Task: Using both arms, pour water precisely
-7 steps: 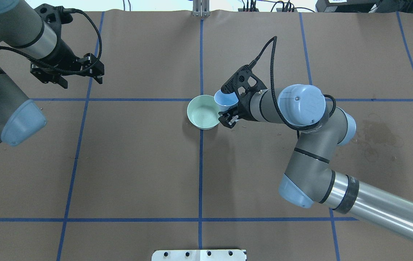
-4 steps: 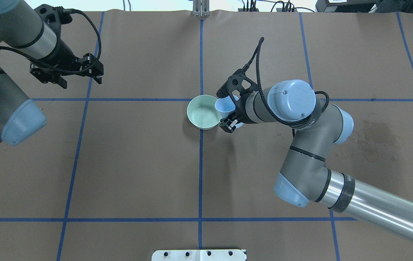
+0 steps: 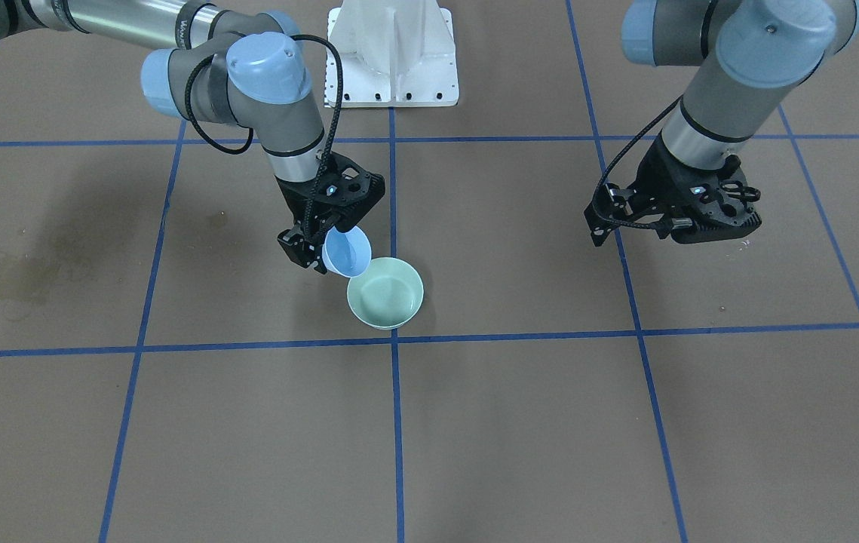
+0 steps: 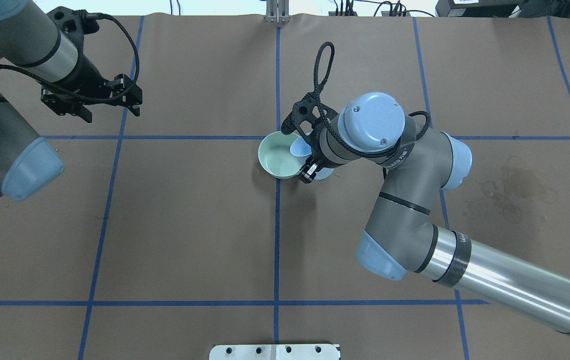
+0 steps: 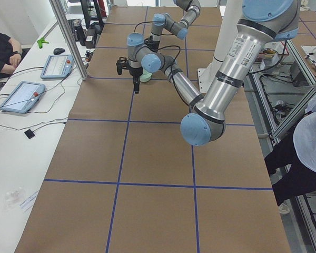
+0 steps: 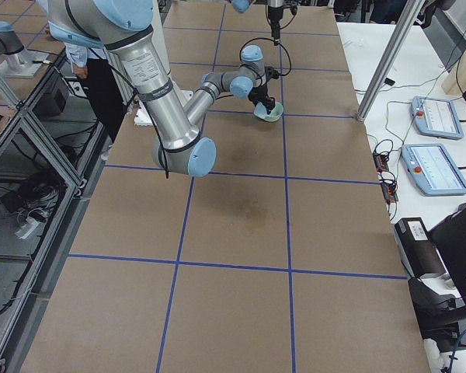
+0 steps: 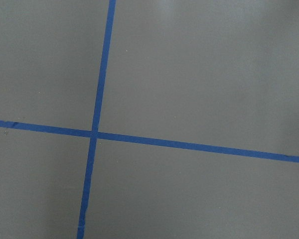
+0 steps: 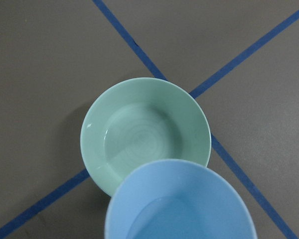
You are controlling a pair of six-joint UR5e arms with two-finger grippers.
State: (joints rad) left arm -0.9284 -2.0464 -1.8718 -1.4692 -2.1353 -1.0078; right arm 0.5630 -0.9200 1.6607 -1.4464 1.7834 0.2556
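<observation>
My right gripper [image 3: 314, 250] is shut on a light-blue cup [image 3: 347, 253] and holds it tilted, with its lip over the near-right rim of a pale-green bowl [image 3: 369, 313]. In the overhead view the right gripper [image 4: 311, 165] and wrist cover most of the cup [image 4: 298, 148], which sits beside the bowl [image 4: 267, 152]. The right wrist view shows the cup [image 8: 179, 199] low in frame over the bowl [image 8: 97, 144]. A faint watery sheen [image 8: 139, 142] lies on the bowl's bottom. My left gripper [image 4: 109, 107] is open and empty, hovering far to the left.
The table is covered in brown paper with a blue tape grid [image 4: 277, 250]. A white bolted pedestal [image 3: 391, 53] stands at the robot's edge. A dark stain [image 4: 515, 185] marks the paper to the right. Operators sit beside the table [image 5: 0, 47].
My right wrist has rolled, keeping the cup at the bowl's rim and tilting it more. The left arm has not moved.
</observation>
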